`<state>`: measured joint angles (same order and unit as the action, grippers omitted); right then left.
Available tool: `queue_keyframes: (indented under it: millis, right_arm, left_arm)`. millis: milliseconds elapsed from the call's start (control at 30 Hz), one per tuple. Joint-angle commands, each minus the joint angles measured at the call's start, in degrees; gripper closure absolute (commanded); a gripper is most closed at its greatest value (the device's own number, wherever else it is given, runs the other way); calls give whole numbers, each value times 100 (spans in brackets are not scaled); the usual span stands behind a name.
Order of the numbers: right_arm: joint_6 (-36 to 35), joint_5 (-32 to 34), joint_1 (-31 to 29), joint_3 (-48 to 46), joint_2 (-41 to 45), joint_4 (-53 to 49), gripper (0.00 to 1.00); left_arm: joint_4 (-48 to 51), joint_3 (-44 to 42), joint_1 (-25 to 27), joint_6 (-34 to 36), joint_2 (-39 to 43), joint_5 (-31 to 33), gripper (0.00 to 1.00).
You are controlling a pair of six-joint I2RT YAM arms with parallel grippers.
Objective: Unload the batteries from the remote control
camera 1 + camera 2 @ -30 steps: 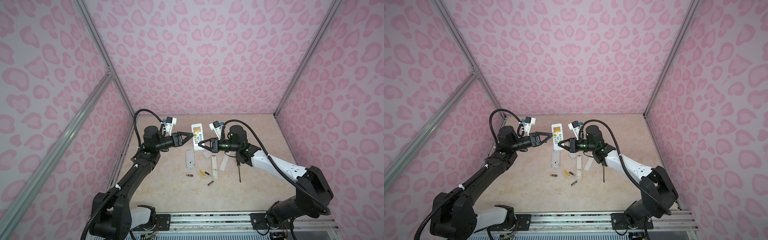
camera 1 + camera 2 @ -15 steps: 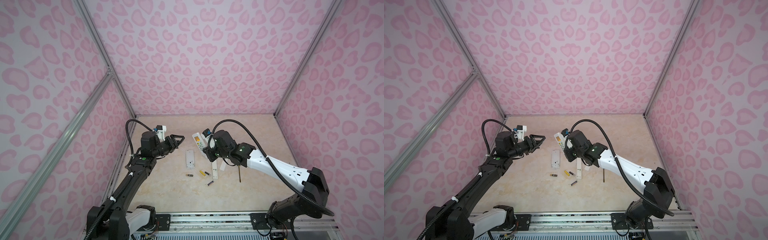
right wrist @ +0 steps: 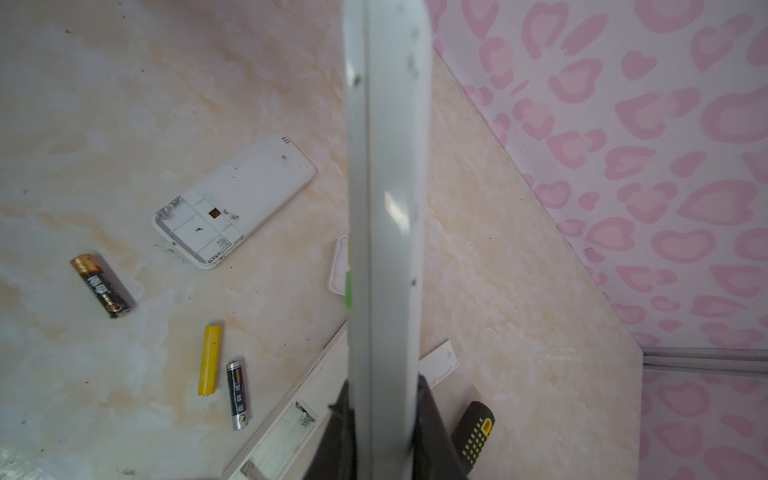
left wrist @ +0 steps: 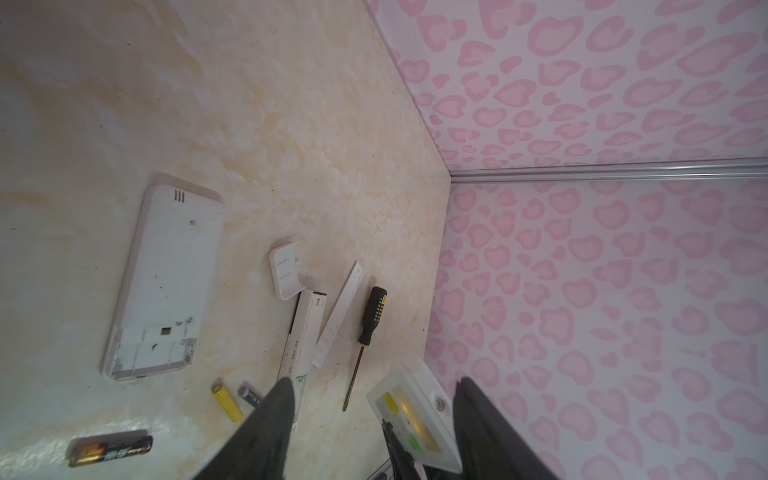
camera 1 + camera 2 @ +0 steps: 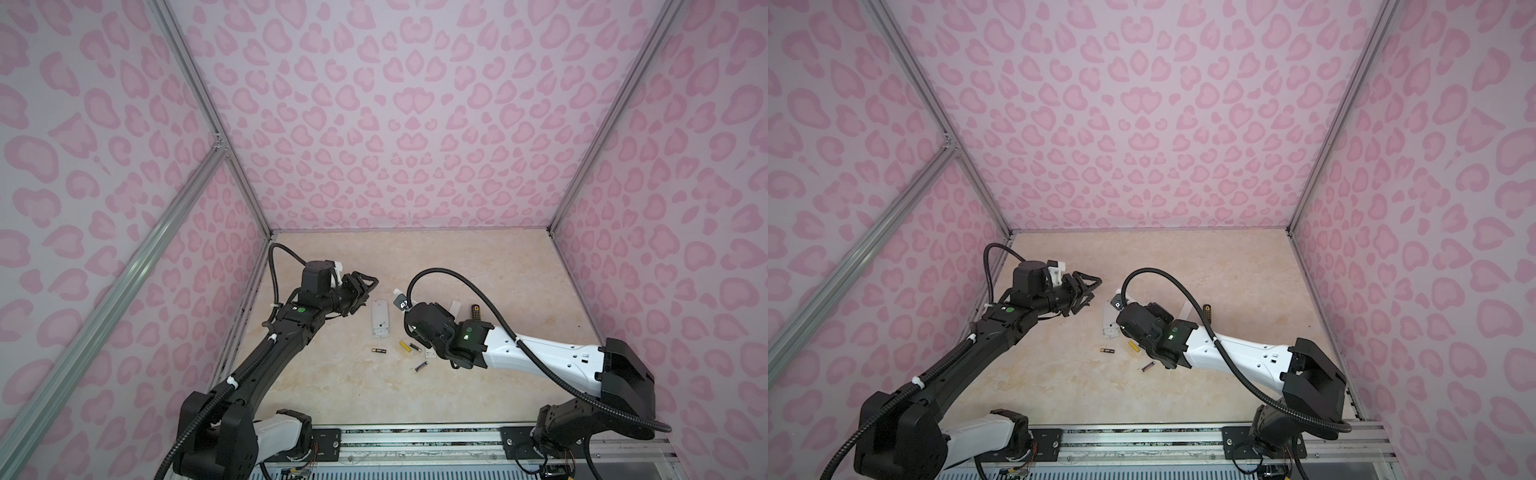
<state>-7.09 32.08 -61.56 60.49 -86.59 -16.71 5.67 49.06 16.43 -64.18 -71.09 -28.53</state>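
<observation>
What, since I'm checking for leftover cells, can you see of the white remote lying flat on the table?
The remote is a white, plastic-looking slab with rounded corners, lying flat on the table with its back up. One end has three slots; the other end's battery bay is uncovered and shows no cells, only white ribs and a brown square. Dark specks mark its back. Only the table touches it; a black battery lies near the bay end, apart.
</observation>
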Motion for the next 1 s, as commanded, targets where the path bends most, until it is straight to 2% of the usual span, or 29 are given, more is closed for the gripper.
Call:
queue_keyframes:
  millis: [0,167,333,567,767,967]
  right_arm:
    - [-510,840,-223,-143,-94,717,100]
    - [-986,1188,-452,-213,-298,969,100]
    - [-1290,1373,-606,-275,-485,1165,100]
    - [-1638,1515,-812,-270,-713,1457,100]
    - [-1777,1643,-849,-243,-900,1498,99]
    - [-1790,1632,-865,-275,-896,1513,90]
  left_arm:
    - [110,8,78,-413,-95,-98,36]
    - [166,-28,218,-650,-247,-373,34]
    - [103,-175,273,-897,-187,-322,34]
    - [-12,-206,315,-1123,-440,-583,40]
    - [-66,-127,353,-1162,-649,-740,57]
    - [-100,-79,353,-1085,-685,-785,88]
